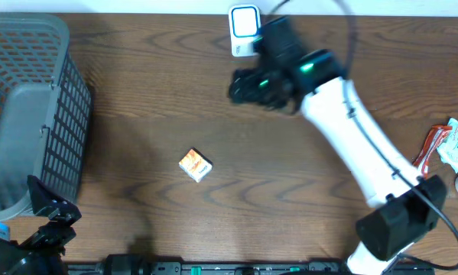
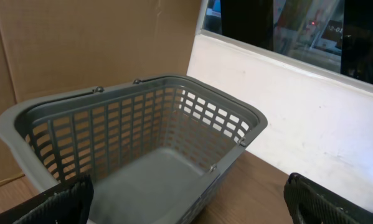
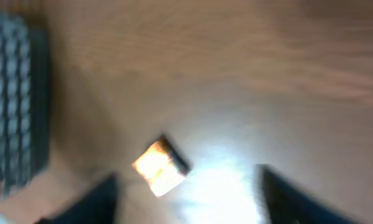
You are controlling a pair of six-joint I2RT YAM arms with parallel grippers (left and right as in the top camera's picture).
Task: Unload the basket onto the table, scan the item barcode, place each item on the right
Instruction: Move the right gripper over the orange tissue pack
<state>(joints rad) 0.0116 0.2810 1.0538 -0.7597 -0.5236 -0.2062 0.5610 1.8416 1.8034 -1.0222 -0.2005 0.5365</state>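
Closest in, over the near left corner of the dark brown wood-grain desk (image 1: pixel 290 191), the left tool (image 2: pixel 192 202) stood released, its black ribbed fingers (image 2: pixel 55 202) spread wide with nothing between them. Just beyond it sat the grey plastic lattice basket (image 1: pixel 60 114), upright along the desk's left edge, nothing visible inside it.

Around the middle of the desk lay the small orange-and-white carton (image 1: pixel 196 165), alone on the bare wood, well apart from the basket and from both tools. The right wrist view was blurred, but the carton showed there on the desk surface below, not gripped.

At the right edge lay red-and-white foil packets (image 1: pixel 443 145).

Farther back, the white right arm (image 1: pixel 366 145) reached diagonally from the near right corner toward the far centre. Its right tool (image 1: pixel 242 85) hung released, fingers apart and grasping nothing, well apart from the carton. Just beyond it, at the far edge, stood the white, blue-framed barcode scanner (image 1: pixel 244 27).
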